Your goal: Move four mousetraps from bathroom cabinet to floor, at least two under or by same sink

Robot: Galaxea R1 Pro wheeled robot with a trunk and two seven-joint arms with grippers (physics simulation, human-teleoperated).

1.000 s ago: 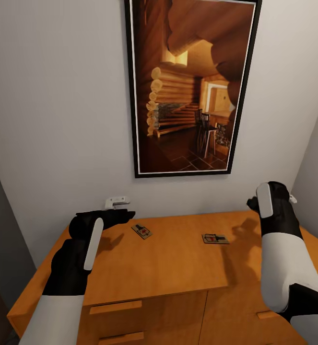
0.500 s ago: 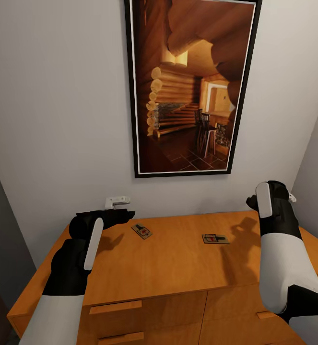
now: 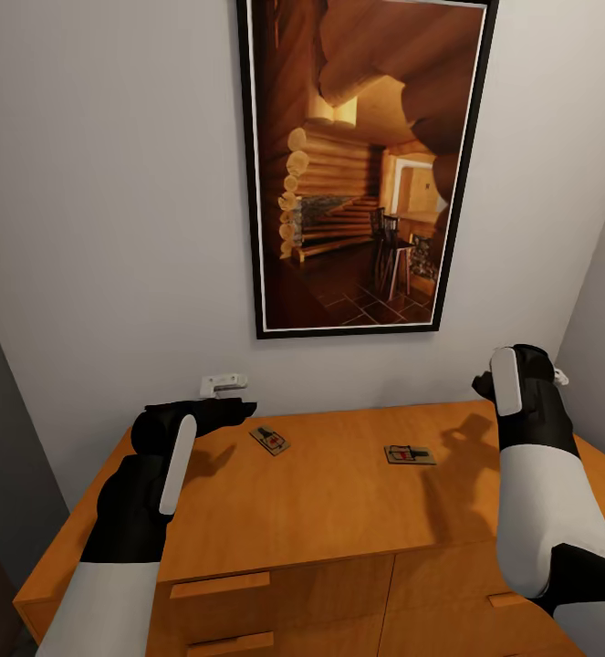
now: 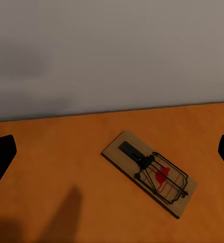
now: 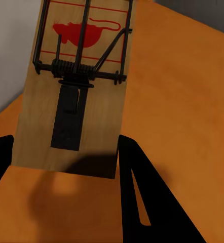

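Hovering low over the cabinet [image 3: 339, 511], your left hand [image 4: 112, 152] spreads wide toward one mousetrap [image 4: 150, 173]. Your right hand [image 5: 66, 152] pinches a second mousetrap [image 5: 76, 86], lifted for carrying; a third [image 3: 410, 453] lies mid-counter.

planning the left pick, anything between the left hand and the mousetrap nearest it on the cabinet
Nothing: in the left wrist view only bare orange cabinet top lies before the mousetrap. The head view shows the left hand just beside it.

The left gripper [image 3: 238, 408] reaches forward with its fingers spread, while the right gripper [image 5: 66, 152], wrist raised, pinches a mousetrap [image 5: 76, 86].
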